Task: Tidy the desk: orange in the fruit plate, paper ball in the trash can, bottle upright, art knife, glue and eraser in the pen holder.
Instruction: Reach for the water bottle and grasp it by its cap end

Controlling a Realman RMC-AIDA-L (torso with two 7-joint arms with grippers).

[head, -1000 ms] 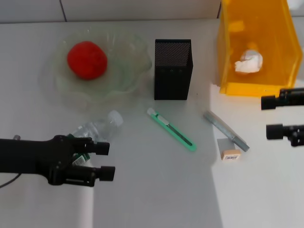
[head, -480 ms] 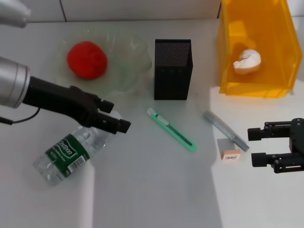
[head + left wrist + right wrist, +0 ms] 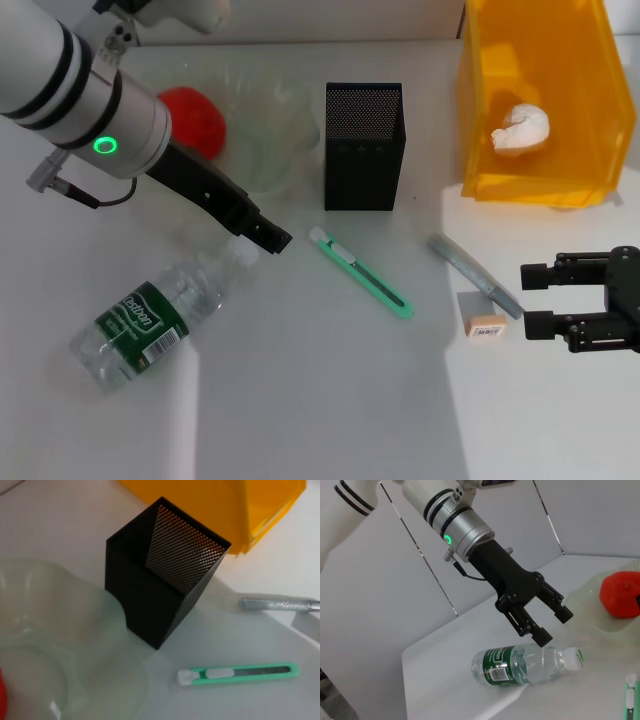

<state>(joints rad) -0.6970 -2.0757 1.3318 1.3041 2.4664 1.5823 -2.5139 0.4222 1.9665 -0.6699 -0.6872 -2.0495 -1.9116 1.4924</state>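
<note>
Head view: I see my left claw (image 3: 270,238) spread wide above the lying clear plastic bottle's (image 3: 160,315) cap; right claw (image 3: 535,300) wide too.

L arm (image 3: 70,95): silver-white tube w/ black bands, green lit ring, thin black cable; black left gripper (image 3: 555,624) w/ two slim fingers. Right gripper (image 3: 540,297): matte black, blocky, two fingers.

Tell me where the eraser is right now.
In the head view the eraser lies on the table on the robot's right side, next to the near end of the glue stick, just left of the open right gripper.
</note>
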